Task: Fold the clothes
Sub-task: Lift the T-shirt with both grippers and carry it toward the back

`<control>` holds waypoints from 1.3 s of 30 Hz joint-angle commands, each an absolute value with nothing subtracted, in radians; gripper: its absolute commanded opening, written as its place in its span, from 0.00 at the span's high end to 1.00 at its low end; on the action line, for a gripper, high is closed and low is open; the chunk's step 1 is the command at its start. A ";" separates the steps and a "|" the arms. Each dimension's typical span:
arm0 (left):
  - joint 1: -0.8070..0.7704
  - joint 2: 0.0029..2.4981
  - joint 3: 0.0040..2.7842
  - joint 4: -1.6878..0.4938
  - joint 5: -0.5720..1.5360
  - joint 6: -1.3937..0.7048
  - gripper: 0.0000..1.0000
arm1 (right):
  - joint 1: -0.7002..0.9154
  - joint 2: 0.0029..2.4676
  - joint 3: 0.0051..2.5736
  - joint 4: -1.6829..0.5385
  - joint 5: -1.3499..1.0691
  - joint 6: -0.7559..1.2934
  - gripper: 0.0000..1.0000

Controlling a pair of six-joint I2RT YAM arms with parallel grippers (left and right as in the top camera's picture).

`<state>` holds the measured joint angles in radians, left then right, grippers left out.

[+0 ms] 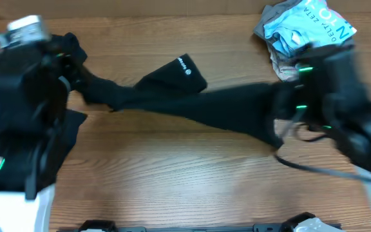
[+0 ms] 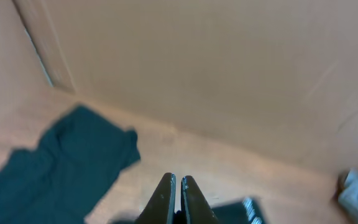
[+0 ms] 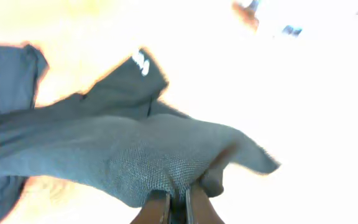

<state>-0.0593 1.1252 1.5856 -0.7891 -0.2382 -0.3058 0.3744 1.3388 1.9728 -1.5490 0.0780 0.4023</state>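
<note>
From overhead, the black shirt is held up, pulled out into a long band above the wooden table. Its long axis runs left to right and dips a little toward my right side. Near the middle a flap bearing the white logo points toward the far edge. One end passes under my left arm. The other disappears into my right arm, which is smeared by blur, so I cannot make out either set of fingertips here. More black cloth lies heaped beneath the left arm, and I cannot tell where it stops and the shirt begins. In the far right corner sits a crumpled light blue printed garment, cut off by the top edge, touching a beige garment just below it.

From my left wrist, my left pincer has its fingers pressed together with only a thin slit between them. No cloth shows at the tips. The frame cuts off the lower fingers, so I cannot tell whether anything is pinched there. Beyond them a dark patch of cloth lies on the table at the left, before a cardboard wall. A pale blur at the right edge is too cut off to name.

From my right wrist, my right pincer is clamped tight on the end of the shirt, whose cloth bunches over the fingertips. The band stretches away toward the left of this view, with the logo flap jutting upward. The table is washed out to white.
</note>
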 commanded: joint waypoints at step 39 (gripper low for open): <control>-0.066 1.658 2.175 -0.290 -0.295 0.002 0.96 | 0.217 1.794 2.491 -0.925 0.282 -0.023 0.96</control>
<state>-0.0593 1.7100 2.0006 -0.3141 -0.2832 -0.0731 0.2588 1.8400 2.3997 -0.9348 0.2695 0.0208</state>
